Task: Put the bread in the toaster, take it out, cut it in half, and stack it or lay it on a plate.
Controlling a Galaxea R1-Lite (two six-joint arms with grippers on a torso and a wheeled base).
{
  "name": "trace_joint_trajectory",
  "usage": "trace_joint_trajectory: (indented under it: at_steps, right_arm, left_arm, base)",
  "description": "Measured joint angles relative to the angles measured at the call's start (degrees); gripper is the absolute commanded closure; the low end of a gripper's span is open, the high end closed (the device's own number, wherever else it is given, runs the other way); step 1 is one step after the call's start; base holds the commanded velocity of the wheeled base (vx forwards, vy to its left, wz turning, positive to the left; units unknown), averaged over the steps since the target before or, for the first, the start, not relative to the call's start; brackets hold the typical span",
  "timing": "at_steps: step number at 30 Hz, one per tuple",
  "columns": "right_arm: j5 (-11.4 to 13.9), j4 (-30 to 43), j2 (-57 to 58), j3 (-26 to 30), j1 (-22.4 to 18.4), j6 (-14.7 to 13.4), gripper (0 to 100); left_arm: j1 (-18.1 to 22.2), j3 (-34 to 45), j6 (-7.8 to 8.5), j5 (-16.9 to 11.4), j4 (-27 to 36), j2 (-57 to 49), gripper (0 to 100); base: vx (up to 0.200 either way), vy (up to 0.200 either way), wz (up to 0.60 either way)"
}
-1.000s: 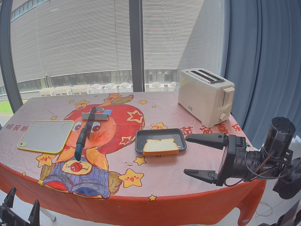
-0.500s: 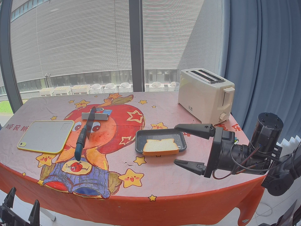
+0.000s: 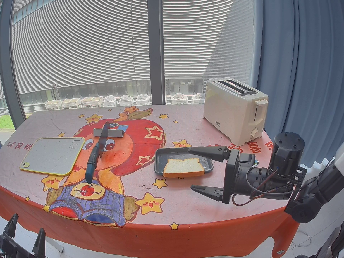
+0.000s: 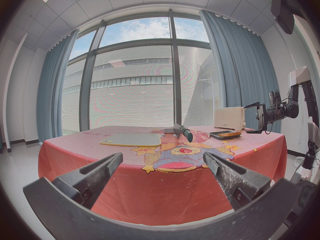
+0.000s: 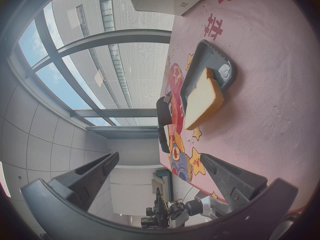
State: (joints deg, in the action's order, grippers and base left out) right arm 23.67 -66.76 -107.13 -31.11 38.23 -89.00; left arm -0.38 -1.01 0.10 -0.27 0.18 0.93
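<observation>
A slice of bread point(image 3: 183, 167) lies on the dark plate point(image 3: 162, 156) near the table's front right. The cream toaster point(image 3: 234, 108) stands behind it at the back right, slots empty. My right gripper point(image 3: 190, 168) hovers open just right of the plate, turned on its side, one finger above and one below the bread's level. In the right wrist view the bread point(image 5: 203, 99) and plate point(image 5: 204, 59) lie ahead of the spread fingers point(image 5: 233, 180). My left gripper point(image 4: 163, 165) is open and empty, low off the table's front left corner point(image 3: 28, 223).
A blue-handled knife point(image 3: 96, 151) leans on a small grey block point(image 3: 108, 132) at mid-table. A yellow-rimmed cutting board point(image 3: 52, 155) lies at the left. A window stands behind the table and a blue curtain hangs at the right.
My right gripper has moved left over the table toward the plate, staying open. The bread, knife and left arm have not moved.
</observation>
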Motion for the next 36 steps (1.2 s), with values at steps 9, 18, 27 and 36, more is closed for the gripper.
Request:
trace_joint_trajectory:
  at_steps: [9, 18, 27, 36]
  right_arm:
    - [0.0, 0.3, -3.47, -1.85, -0.63, -0.15, 0]
    - [-0.24, 0.57, -6.18, -3.5, -1.83, -0.28, 0]
    - [-0.96, 0.93, -6.53, -4.55, -1.96, -1.73, 0]
    - [-1.12, 3.39, -6.46, -5.83, -3.17, -2.24, 0]
  left_arm:
    - [0.05, 0.0, 0.0, 0.0, 0.0, 0.0, 0]
    - [0.02, 0.0, 0.0, 0.0, 0.0, 0.0, 0]
    - [0.05, 0.0, 0.0, 0.0, 0.0, 0.0, 0]
    - [0.0, 0.0, 0.0, 0.0, 0.0, 0.0, 0]
  base:
    - [0.0, 0.0, 0.0]
    - [0.0, 0.0, 0.0]
    - [0.0, 0.0, 0.0]
    - [0.0, 0.0, 0.0]
